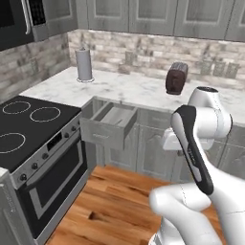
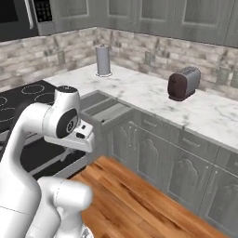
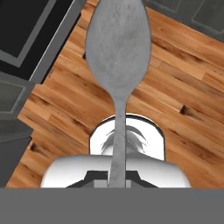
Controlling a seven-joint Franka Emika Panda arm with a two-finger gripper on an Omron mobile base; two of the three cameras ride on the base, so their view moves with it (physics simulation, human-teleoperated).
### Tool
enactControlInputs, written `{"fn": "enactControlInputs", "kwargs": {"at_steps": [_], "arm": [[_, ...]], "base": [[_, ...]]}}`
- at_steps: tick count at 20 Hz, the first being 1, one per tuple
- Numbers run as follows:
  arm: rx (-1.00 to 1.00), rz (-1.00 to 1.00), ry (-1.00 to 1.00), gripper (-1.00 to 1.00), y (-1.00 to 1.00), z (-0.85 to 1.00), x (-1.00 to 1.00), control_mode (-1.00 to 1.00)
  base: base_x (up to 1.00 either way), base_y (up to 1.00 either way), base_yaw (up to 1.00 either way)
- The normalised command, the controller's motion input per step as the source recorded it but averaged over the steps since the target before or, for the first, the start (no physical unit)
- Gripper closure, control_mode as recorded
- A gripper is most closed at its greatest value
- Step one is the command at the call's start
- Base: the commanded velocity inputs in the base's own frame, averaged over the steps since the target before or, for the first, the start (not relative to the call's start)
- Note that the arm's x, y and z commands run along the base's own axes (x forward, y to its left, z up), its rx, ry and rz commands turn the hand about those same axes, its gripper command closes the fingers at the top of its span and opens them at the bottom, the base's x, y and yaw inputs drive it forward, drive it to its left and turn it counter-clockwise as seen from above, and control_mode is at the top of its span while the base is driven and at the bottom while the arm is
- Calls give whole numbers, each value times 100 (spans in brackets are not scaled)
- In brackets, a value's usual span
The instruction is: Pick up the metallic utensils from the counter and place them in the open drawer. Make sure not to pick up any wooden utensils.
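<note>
Drawer: I see the drawer (image 1: 109, 125) open at centre-left, pale inside.
Spoon: the silver spoon (image 3: 118, 57) runs straight up the middle of my hand view, bowl far from me.
Claw: the claw (image 3: 117, 177) is clenched on its handle, above wood floor (image 3: 175, 87); drawer not yet beneath.

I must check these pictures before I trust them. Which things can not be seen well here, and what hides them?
- Claw tips: in the hand view the grey band at the bottom cuts them off, so the grip on the silver spoon is not visible.
- Drawer inside: in the left base view its front panel hides only the near part of the floor; in the right base view the arm covers part of it.
- Toaster: details too blurred to read.
</note>
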Motion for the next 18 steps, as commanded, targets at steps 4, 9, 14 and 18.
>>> {"fn": "enactControlInputs", "kwargs": {"at_steps": [4, 9, 14, 18], "arm": [[0, 0, 0, 100, 0, 0, 0, 100], [0, 0, 0, 100, 0, 0, 0, 100], [0, 0, 0, 100, 0, 0, 0, 100], [0, 0, 0, 100, 0, 0, 0, 100]], "base": [[59, 0, 0], [66, 0, 0], [78, 34, -2], [85, 32, -1]]}}
